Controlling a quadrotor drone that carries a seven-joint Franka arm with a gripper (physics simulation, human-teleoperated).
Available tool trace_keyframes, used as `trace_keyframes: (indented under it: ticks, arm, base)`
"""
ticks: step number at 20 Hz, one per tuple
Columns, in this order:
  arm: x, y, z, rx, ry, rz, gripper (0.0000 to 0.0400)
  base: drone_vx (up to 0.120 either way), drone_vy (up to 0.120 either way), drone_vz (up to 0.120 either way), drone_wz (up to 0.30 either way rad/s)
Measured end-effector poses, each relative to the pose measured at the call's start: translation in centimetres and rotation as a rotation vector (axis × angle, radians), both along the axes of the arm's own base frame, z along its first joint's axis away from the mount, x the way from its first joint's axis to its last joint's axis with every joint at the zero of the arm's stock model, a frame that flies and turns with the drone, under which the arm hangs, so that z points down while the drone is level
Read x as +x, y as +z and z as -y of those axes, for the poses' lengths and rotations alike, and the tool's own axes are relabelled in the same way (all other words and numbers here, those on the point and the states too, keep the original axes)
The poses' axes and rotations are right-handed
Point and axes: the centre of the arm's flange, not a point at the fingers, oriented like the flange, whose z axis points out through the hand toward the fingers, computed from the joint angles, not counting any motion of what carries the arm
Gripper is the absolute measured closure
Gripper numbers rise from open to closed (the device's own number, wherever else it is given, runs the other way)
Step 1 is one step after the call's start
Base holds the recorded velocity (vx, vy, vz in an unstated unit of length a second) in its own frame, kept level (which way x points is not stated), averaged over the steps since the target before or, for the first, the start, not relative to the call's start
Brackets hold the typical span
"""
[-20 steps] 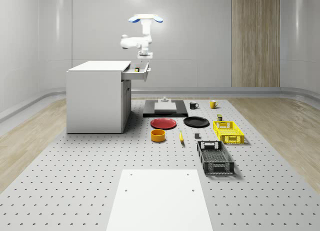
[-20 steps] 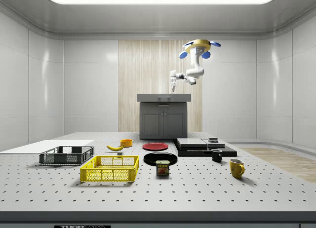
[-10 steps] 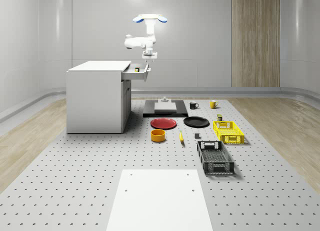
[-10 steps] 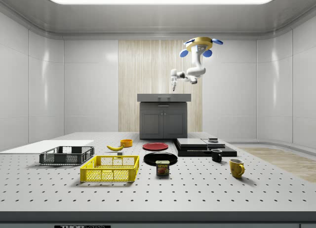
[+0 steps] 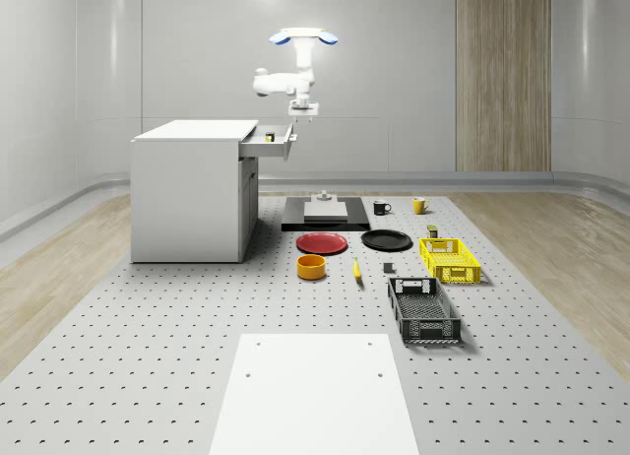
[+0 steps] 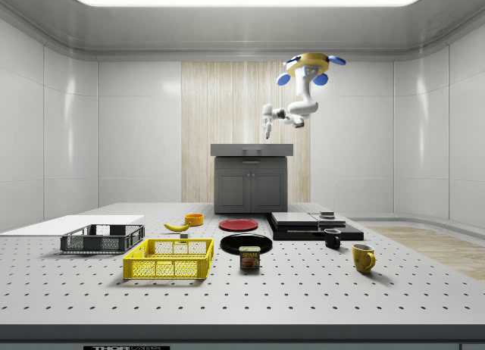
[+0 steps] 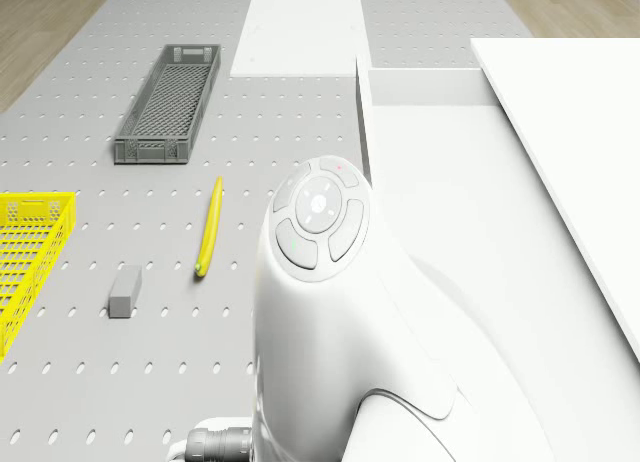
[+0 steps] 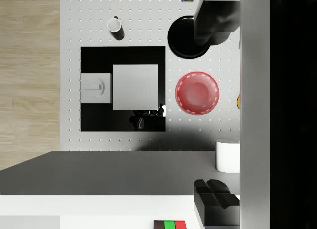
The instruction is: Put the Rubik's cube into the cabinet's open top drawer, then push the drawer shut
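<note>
The white cabinet (image 5: 192, 189) has its top drawer (image 5: 273, 141) pulled open. The Rubik's cube (image 8: 169, 224) shows red and green tiles at the edge of the wrist view, on a white surface that looks like the drawer's inside. The drone (image 5: 303, 35) hovers high, above and just beyond the drawer's front. Its arm bends down to the gripper (image 5: 301, 110), which hangs a little above the drawer front. In the wrist view the gripper (image 8: 204, 112) is open: its dark fingers (image 8: 213, 21) stand wide apart with nothing between them. From the side, the gripper (image 6: 267, 130) is above the cabinet top (image 6: 251, 148).
On the floor below lie a black platform (image 5: 325, 215) with white blocks, a red plate (image 5: 322, 243), a black plate (image 5: 386, 240), an orange bowl (image 5: 311, 267), a banana (image 7: 208, 227), two mugs, a yellow crate (image 5: 449, 259) and a black crate (image 5: 423, 309).
The drone and arm have drifted toward the whole-scene view's right. The gripper has moved from just over the drawer to just past its front edge.
</note>
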Motion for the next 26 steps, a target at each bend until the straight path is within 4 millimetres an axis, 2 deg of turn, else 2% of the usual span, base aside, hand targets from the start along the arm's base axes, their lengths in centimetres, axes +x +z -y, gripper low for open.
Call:
trace_keyframes:
  ticks: [1,2,4,7,11,15,21,23,24,26]
  arm:
    - [0.0,0.0,0.0,0.000,0.000,0.000,0.0000]
    - [-0.2,0.2,-0.4,-0.097,-0.008,-0.002,0.0000]
    - [-0.9,1.1,1.1,-0.415,0.024,0.005,0.0000]
    - [-0.3,3.4,3.0,-0.799,0.109,0.029,0.0000]
    - [-0.1,6.4,6.5,-1.178,0.069,0.026,0.0000]
    - [0.0,8.2,8.5,-1.378,0.034,0.015,0.0000]
    - [0.0,9.4,9.6,-1.506,0.010,0.007,0.0000]
    - [0.0,9.6,9.8,-1.525,0.006,0.005,0.0116]
    - [0.0,9.7,9.8,-1.533,0.004,0.005,0.0155]
    - [0.0,9.8,9.9,-1.545,0.002,0.004,0.0210]
  base:
    - [0.000,0.120,0.000,0.000]
    - [0.000,0.120,0.000,0.000]
    - [0.000,0.120,0.000,0.000]
    - [0.000,0.067,-0.080,0.000]
    - [0.000,0.000,-0.120,0.000]
    - [0.000,0.000,-0.120,0.000]
    - [0.000,-0.120,-0.120,0.000]
    - [0.000,-0.120,0.000,0.000]
    - [0.000,-0.120,0.000,0.000]
    - [0.000,-0.120,0.000,0.000]
